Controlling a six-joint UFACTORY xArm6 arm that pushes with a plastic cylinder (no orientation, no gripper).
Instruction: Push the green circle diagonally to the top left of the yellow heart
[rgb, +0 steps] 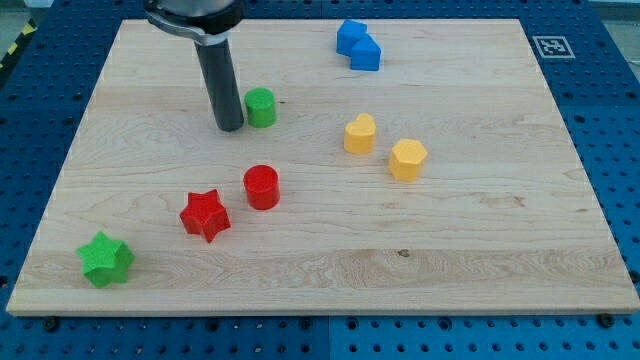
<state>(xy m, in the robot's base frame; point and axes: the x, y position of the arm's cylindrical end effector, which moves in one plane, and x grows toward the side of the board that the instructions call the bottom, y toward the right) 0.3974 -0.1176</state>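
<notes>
My tip (229, 128) stands on the wooden board (480, 250), very nearly touching the green circle (261, 107), which lies just to the view's right of it and slightly toward the view's top. The arm carries no jaws to open or close, only this plain rod. Farther to the tip's right, well apart, sits the yellow heart (360, 133), with a yellow hexagon (407, 159) just beyond it. Below the tip lie a red circle (261, 187) and a red star (205, 214); a green star (105, 259) is far toward the bottom left, and two blue blocks (358, 45) far toward the top right (shapes unclear). Step in hand, as judged: pushing contact nearly established. The next move calls for a rightward push, stopping short of the heart.
</notes>
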